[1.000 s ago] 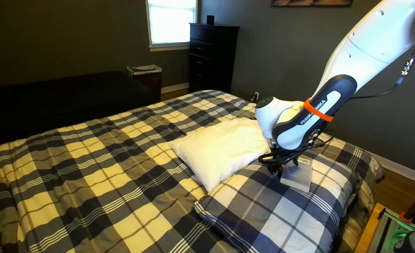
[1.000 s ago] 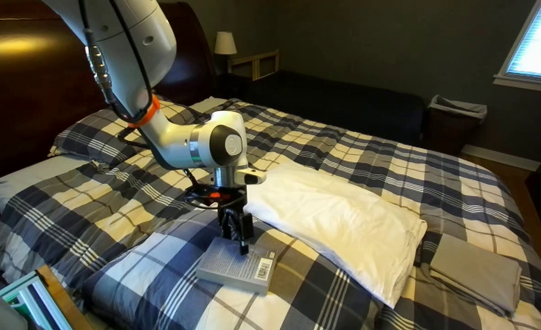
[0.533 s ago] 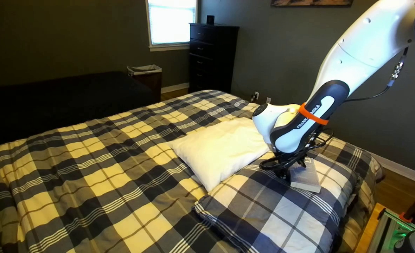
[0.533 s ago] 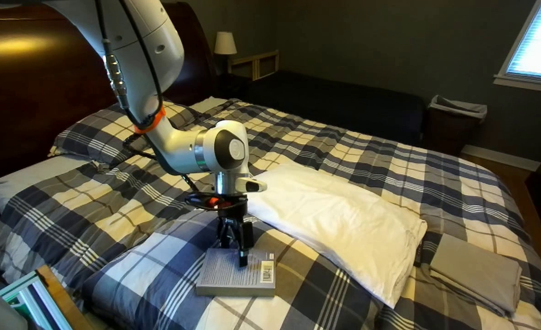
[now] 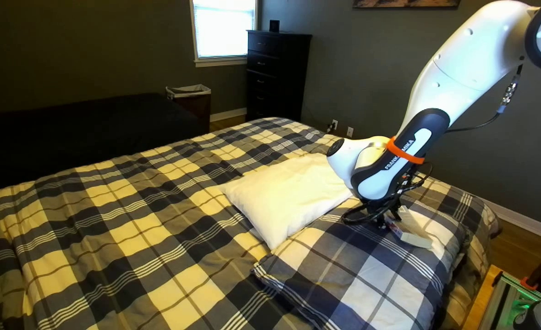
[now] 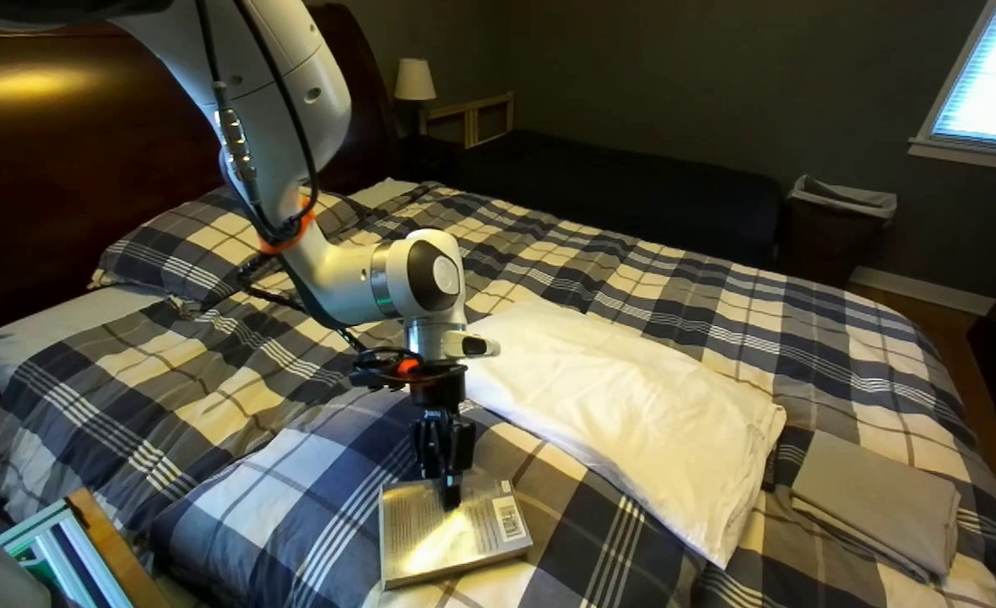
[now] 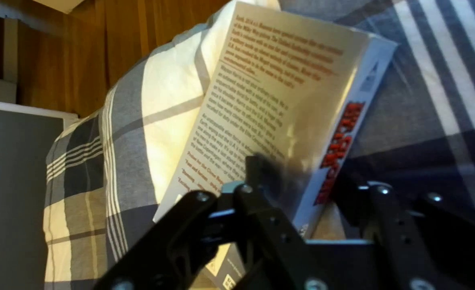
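Note:
A thick paperback book (image 7: 277, 80) lies tilted on a plaid pillow (image 6: 270, 507), back cover up, its spine (image 7: 340, 147) with red lettering raised. Astride the spine edge, my gripper (image 7: 302, 181) has its jaws part-way together. A left finger (image 7: 253, 170) reaches over the back cover; beyond the spine, the right finger (image 7: 352, 197) is dark and close against it. Whether both press on the book cannot be made out. In both exterior views the gripper (image 6: 441, 485) points down onto the book (image 6: 430, 540), which it partly hides in an exterior view (image 5: 388, 220).
Beside the gripper lies a white pillow (image 6: 625, 397), near enough to border the plaid one. Further along the bed is a folded grey cloth (image 6: 874, 502). A wood-edged metal frame (image 6: 84, 549) stands at the bed's side, and a wooden headboard (image 6: 42, 127) rises behind the arm.
The arm has moved sideways at about the same height and the jaws have drawn part-way together. The book has slid and turned on the pillow and is now tilted, its spine side up.

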Robot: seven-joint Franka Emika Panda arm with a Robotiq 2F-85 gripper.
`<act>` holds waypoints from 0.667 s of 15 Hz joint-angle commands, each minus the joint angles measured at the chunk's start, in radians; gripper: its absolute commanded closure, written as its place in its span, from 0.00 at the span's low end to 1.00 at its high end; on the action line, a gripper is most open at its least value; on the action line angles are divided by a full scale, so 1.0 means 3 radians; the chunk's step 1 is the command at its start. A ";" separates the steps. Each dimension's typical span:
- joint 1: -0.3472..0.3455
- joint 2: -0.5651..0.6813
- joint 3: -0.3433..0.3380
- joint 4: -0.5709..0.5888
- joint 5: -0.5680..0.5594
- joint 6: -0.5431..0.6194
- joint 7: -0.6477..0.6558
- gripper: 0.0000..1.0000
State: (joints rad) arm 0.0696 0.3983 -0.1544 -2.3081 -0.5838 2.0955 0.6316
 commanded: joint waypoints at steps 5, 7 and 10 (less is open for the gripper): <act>-0.0010 -0.0113 -0.0086 0.0058 -0.0471 -0.0279 0.0204 0.92; -0.0028 -0.0230 -0.0095 0.0047 -0.0594 -0.0322 0.0276 0.92; -0.0103 -0.0482 -0.0124 0.0025 -0.0743 -0.0418 0.0395 0.92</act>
State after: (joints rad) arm 0.0602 0.3375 -0.1844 -2.2806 -0.7478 2.0014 0.7124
